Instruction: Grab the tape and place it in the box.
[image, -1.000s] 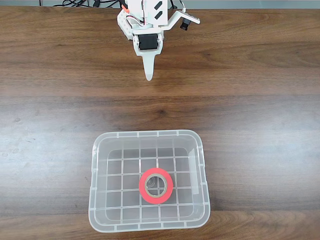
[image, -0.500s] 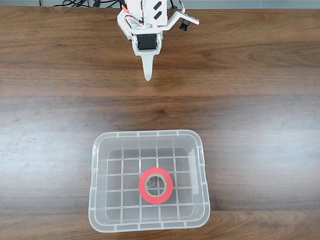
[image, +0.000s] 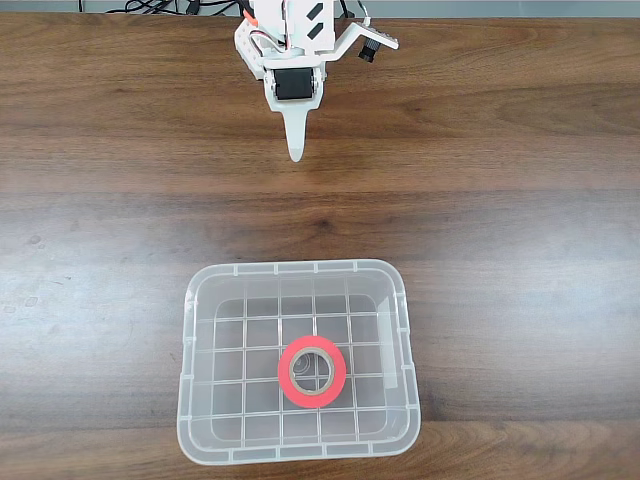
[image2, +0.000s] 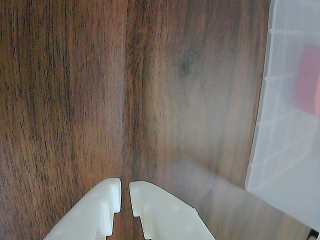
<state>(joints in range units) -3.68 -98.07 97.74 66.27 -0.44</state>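
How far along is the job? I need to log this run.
Done: the tape lies flat on the grid floor inside the box. In hand: nothing; the gripper, fingers almost touching, is empty and sits above bare table, away from the box. Left: nothing apparent.

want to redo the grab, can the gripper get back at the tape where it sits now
Probably yes: the tape lies flat in the open-topped box, nothing over it, with bare table between it and the gripper.

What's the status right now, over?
Tool nearly shut, holding nothing, above bare table. Tape lies flat inside box. Nothing in the way.
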